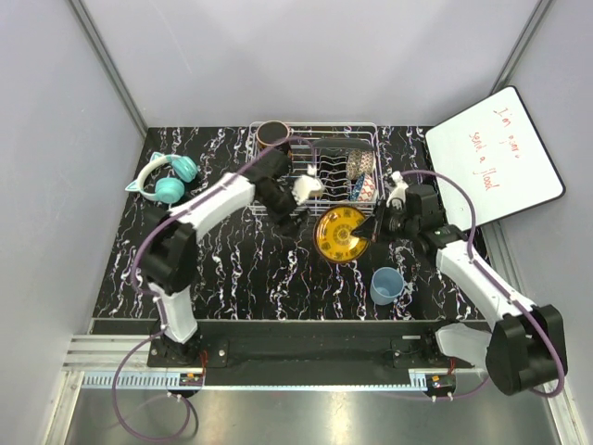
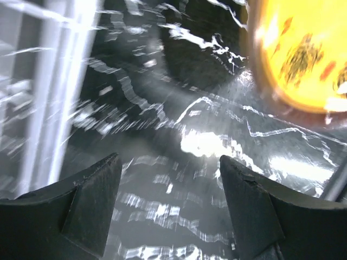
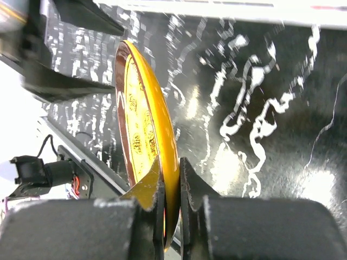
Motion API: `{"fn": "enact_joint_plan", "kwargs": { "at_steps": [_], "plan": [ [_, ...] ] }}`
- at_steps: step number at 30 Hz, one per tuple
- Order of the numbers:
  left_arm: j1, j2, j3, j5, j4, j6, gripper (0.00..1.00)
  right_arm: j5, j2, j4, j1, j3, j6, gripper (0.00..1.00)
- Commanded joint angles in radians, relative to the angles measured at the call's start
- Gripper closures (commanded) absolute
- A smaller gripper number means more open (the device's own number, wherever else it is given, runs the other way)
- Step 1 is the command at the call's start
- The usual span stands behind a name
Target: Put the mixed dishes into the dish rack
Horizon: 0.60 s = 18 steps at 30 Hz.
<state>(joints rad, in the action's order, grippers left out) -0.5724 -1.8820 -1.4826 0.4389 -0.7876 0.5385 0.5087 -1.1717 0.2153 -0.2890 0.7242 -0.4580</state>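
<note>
We see the right gripper (image 3: 171,179) pinched tight on the rim of the yellow patterned plate (image 3: 143,119). The left gripper (image 2: 171,184) stands wide apart and holds nothing. From the plate in the top view, the dish rack (image 1: 320,125) lies at 12 o'clock and the light-blue cup (image 1: 386,285) at 5 o'clock.

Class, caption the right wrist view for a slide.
Right gripper shut on the rim of the yellow patterned plate, seen edge-on.
</note>
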Motion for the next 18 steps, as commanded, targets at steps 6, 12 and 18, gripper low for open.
{"fn": "enact_joint_plan", "kwargs": {
  "at_steps": [6, 12, 18],
  "plan": [
    [0.180, 0.222, -0.212, 0.211, -0.283, -0.084, 0.23, -0.175, 0.106, 0.159, -0.087, 0.266, 0.241, 1.00],
    [0.321, 0.170, -0.203, 0.109, -0.165, -0.276, 0.23, -0.392, 0.038, 0.121, -0.121, 0.492, 0.451, 1.00],
    [0.367, 0.080, -0.222, 0.015, -0.067, -0.469, 0.26, -0.499, 0.041, -0.112, -0.197, 0.425, 0.788, 1.00]
  ]
}}
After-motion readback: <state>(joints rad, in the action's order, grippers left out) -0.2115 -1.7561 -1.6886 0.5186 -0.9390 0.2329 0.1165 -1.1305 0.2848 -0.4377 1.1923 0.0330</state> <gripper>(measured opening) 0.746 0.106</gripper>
